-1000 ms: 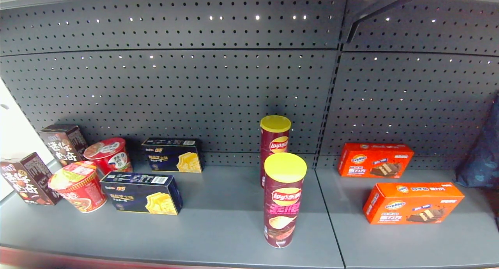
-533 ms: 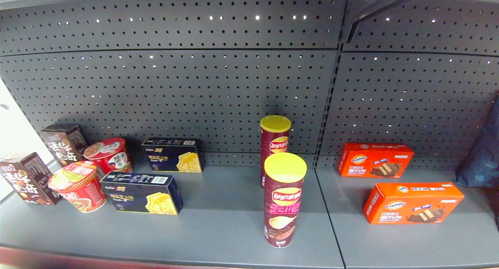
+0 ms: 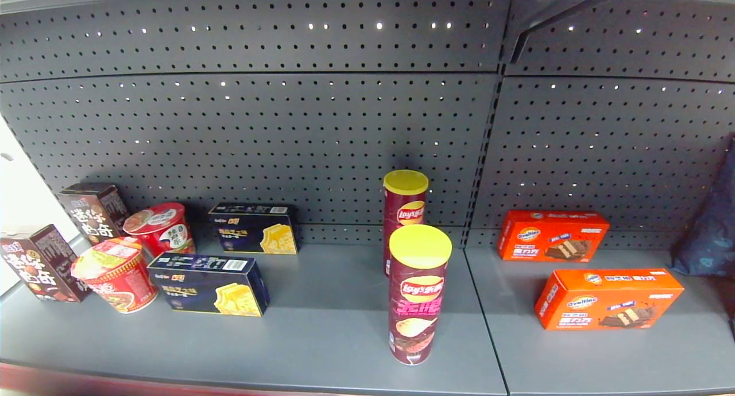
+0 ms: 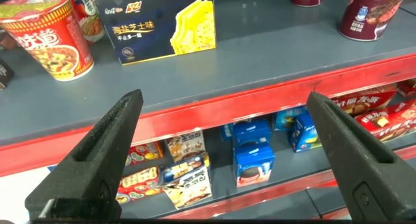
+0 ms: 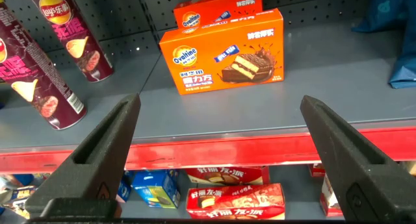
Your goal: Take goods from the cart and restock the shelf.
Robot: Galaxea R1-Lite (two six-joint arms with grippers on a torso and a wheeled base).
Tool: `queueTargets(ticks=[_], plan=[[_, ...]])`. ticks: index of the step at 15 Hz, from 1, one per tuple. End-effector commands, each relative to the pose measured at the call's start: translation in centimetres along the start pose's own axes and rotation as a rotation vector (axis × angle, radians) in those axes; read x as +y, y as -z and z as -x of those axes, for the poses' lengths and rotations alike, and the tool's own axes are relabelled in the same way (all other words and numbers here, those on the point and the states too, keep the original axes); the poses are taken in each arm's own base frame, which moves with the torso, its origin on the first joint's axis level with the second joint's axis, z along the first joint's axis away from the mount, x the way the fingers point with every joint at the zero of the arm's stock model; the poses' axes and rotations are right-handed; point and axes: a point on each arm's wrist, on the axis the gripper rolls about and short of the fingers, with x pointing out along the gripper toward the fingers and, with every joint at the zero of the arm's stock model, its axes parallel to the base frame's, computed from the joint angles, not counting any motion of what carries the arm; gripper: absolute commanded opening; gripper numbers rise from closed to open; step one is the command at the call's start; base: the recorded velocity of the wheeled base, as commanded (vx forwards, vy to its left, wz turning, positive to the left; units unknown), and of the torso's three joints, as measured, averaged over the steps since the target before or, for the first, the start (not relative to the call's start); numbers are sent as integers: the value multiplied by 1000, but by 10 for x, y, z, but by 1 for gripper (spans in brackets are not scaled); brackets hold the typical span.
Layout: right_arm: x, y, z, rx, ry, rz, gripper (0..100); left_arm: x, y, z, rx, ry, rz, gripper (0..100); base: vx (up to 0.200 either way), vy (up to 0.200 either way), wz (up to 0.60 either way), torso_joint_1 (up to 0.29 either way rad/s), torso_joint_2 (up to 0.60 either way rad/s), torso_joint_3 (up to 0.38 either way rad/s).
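The grey shelf carries two maroon chip cans with yellow lids, one in front and one behind. Left of them lie two dark blue boxes, two red noodle cups and two brown boxes. Two orange boxes lie at the right. My left gripper is open and holds nothing, in front of the shelf edge below a blue box and a noodle cup. My right gripper is open and holds nothing, in front of the shelf edge below an orange box and the chip cans.
A red strip runs along the shelf's front edge. A lower shelf below it holds several small snack boxes. A dark blue bag leans at the far right. The perforated back panel stands behind the goods.
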Motion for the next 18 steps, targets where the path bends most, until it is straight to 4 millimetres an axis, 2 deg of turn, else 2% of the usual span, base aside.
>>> queueTargets(ticks=[1, 18], plan=[[0, 0, 0, 1, 0, 0, 100, 0, 0, 0, 2, 1, -2, 100, 0, 0, 0, 0, 0, 0], [0, 0, 0, 1, 0, 0, 100, 0, 0, 0, 0, 2, -36, 100, 0, 0, 0, 0, 0, 0]])
